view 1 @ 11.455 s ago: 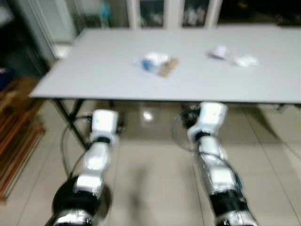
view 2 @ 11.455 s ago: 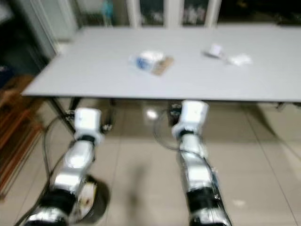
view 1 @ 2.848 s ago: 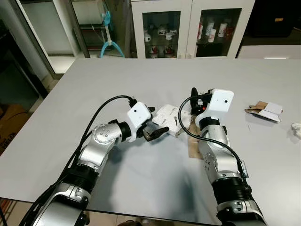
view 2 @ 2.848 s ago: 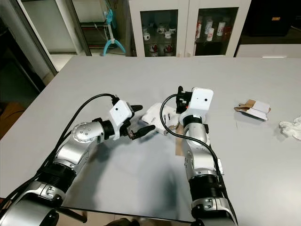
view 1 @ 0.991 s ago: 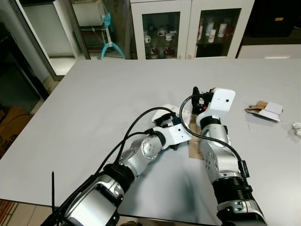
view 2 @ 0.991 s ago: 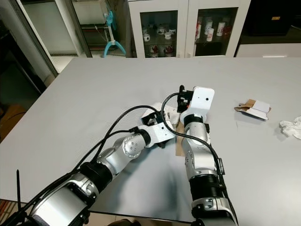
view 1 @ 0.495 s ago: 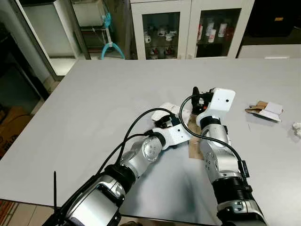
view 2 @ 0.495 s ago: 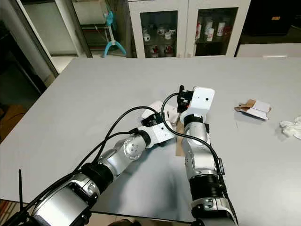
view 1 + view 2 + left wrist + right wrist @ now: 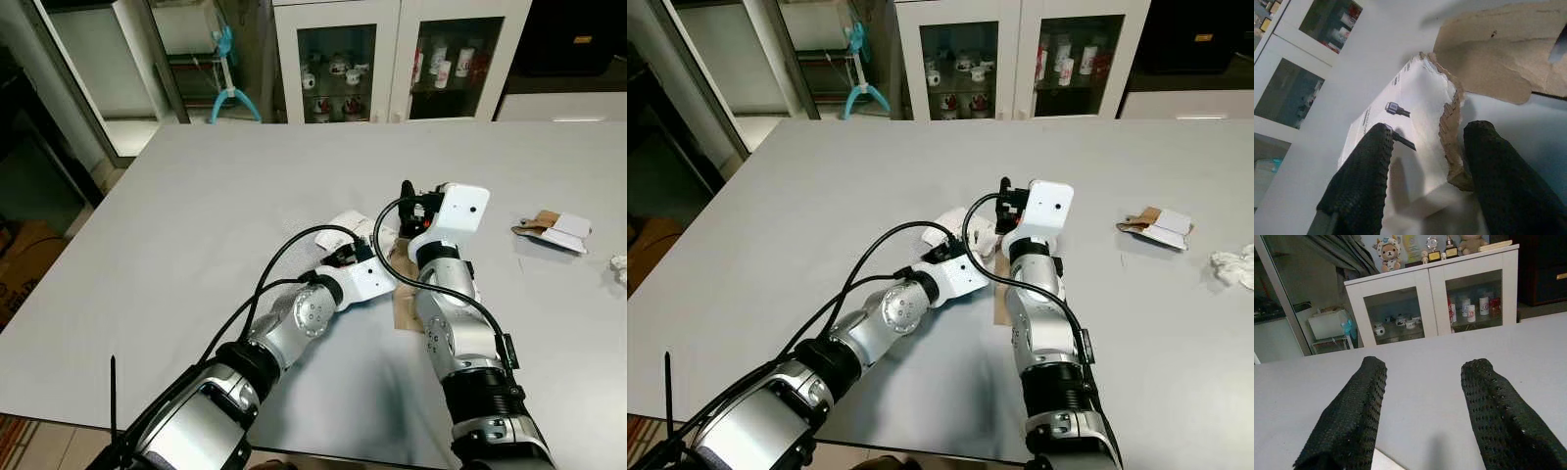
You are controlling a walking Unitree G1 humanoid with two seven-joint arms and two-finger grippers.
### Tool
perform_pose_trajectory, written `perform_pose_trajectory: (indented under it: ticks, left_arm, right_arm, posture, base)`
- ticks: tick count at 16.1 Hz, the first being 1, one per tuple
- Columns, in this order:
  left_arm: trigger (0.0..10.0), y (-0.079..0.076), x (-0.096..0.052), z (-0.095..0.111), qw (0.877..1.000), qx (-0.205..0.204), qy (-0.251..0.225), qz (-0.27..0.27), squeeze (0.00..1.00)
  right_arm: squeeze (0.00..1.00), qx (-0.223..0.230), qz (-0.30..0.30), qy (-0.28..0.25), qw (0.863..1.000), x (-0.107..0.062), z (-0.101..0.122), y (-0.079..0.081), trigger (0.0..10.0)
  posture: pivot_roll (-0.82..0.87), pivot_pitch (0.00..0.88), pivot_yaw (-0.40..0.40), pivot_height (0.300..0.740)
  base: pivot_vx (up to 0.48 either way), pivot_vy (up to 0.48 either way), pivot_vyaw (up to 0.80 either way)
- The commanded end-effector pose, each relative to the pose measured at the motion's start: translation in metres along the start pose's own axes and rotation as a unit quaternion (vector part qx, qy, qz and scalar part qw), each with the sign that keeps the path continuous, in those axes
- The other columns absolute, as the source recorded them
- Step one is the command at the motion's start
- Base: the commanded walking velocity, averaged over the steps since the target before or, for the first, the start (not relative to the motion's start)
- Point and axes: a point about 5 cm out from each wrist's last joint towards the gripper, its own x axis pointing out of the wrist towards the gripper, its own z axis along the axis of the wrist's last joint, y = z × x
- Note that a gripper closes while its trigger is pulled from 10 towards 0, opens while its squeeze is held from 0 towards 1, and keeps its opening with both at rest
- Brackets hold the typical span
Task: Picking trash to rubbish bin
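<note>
Fingers (image 9: 1359, 186) of our left gripper (image 9: 1420, 176) straddled the torn white box (image 9: 1410, 127), spread, not yet clamped; we judged closing came next. Right gripper (image 9: 1422, 416) gaped, empty.

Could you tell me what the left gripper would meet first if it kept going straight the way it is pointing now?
Most likely the torn white box: the left gripper points right at it, open fingers either side of its ragged edge, with brown cardboard just beyond.

A torn white box (image 9: 1415, 122) with a ragged cardboard edge lies mid-table, beside a brown cardboard scrap (image 9: 1498, 54).
</note>
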Motion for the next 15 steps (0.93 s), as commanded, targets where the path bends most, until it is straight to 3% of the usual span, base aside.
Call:
perform_pose_trajectory:
  ticks: [1,15]
  left_arm:
    - [0.0,0.0058,-0.0002,-0.0024,1.0,0.002,0.002,0.012,0.0]
    - [0.0,0.0139,-0.0038,-0.009,0.999,0.007,0.004,0.034,0.0]
  right_arm:
    - [0.0,0.003,0.006,-0.003,1.0,0.0014,0.003,0.0039,10.0]
    - [0.0,0.003,0.008,-0.003,1.0,0.0021,0.0034,0.0038,10.0]
  posture:
    - [0.02,0.001,0.118,0.74]
    - [0.03,0.004,0.112,0.74]
  base:
    - [0.0,0.0,0.0]
    - [0.0,0.0,0.0]
